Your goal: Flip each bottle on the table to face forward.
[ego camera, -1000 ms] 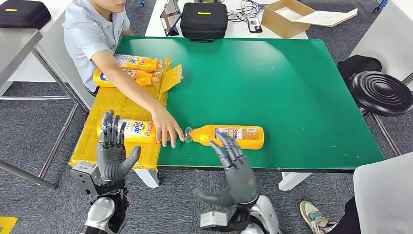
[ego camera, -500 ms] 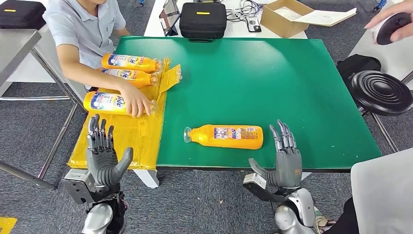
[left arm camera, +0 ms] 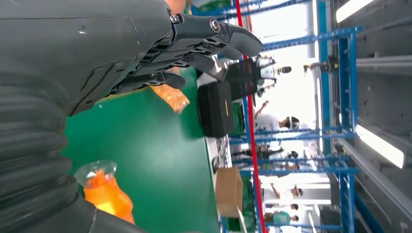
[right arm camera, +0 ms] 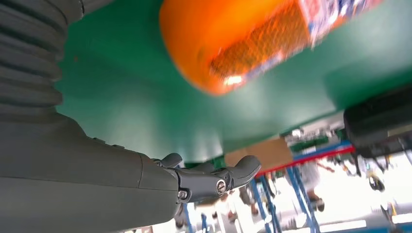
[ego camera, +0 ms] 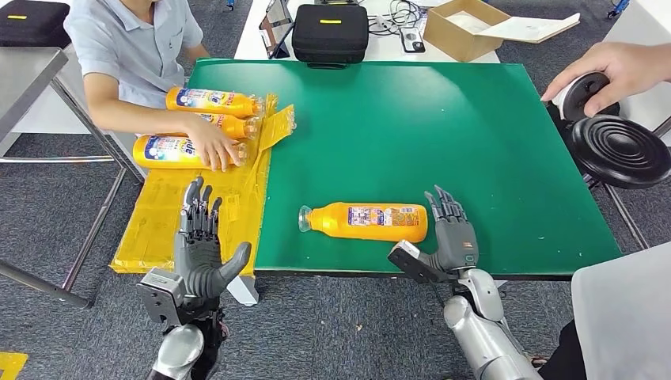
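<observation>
With fingers spread and empty, the right hand [ego camera: 453, 233] beside the orange bottle [ego camera: 365, 222] should cup its base squarely before rolling it

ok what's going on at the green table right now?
One orange bottle lies on its side on the green table, cap toward the robot's left. The right hand is open just beside its base; I can't tell if it touches. The left hand is open over the yellow sheet, holding nothing. A person's hand rests on the other bottles stacked at the table's far-left corner.
</observation>
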Robot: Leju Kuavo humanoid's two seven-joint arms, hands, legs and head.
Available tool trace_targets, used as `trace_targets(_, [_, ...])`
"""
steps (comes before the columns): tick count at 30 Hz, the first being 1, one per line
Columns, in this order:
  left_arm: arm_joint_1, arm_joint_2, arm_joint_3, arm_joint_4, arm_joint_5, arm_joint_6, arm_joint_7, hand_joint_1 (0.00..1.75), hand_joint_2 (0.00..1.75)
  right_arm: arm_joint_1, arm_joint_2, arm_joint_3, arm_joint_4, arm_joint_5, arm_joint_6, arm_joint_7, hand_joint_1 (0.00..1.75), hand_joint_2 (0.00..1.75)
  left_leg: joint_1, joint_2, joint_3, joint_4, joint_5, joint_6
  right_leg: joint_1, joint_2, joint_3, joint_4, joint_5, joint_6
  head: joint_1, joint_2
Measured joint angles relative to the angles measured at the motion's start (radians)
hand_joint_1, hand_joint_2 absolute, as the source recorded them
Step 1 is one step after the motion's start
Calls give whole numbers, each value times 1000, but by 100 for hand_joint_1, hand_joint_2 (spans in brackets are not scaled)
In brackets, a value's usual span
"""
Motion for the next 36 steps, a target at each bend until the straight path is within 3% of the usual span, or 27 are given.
trace_targets(14, [-49, -1, -33, 55, 0, -12, 31, 0, 175, -71, 49, 1, 153, -14, 32, 11, 0, 175, 0, 0, 0, 0, 0, 0, 0, 0, 0, 0, 0, 0, 0, 0])
trace_targets(23, [-87, -6, -67, 89, -24, -23, 50, 0, 175, -137, 72, 27, 248, 50, 79, 154, 0, 175, 0, 0, 0, 0, 0, 0, 0, 0, 0, 0, 0, 0, 0, 0])
trace_targets(36, [-114, -6, -93, 119, -30, -34, 63, 0, 175, -220, 71, 76, 320, 149, 126, 270, 0, 175, 0, 0, 0, 0, 0, 0, 0, 0, 0, 0, 0, 0, 0, 0])
